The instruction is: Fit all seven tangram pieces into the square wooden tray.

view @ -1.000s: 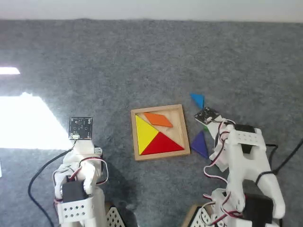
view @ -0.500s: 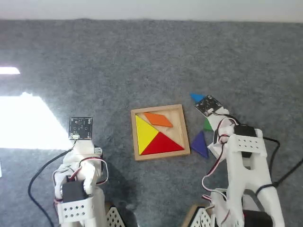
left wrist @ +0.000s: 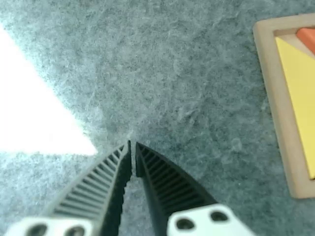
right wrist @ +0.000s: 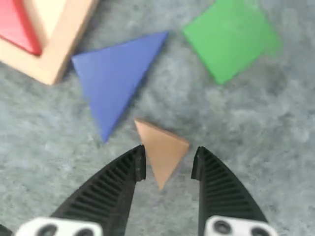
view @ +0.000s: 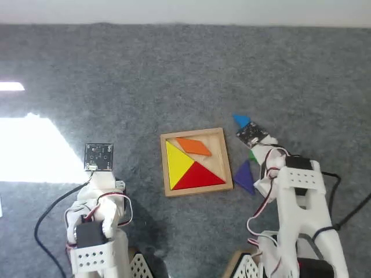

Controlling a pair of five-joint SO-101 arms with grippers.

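The square wooden tray [view: 222, 155] holds a yellow triangle [view: 176, 161], a red triangle [view: 199, 175] and an orange parallelogram [view: 194, 146]. Right of it on the carpet lie a light blue triangle [view: 242, 121], a dark blue triangle [view: 244, 175] and a green square [view: 253, 155], the last partly under the right arm [view: 295, 185]. In the right wrist view my right gripper [right wrist: 170, 150] is open, low over a small tan triangle [right wrist: 162, 147], one finger on each side, near the dark blue triangle [right wrist: 118, 73] and green square [right wrist: 230, 37]. My left gripper [left wrist: 133, 146] is shut over bare carpet, left of the tray [left wrist: 278, 103].
Grey carpet covers the table. A bright patch of light [view: 32, 150] falls at the left. The tray's right part shows bare wood [view: 215, 153]. The left arm [view: 98, 197] stands at the near left.
The right arm stretched forward past the green square, then eased back slightly toward the tray. The left arm has stayed still.
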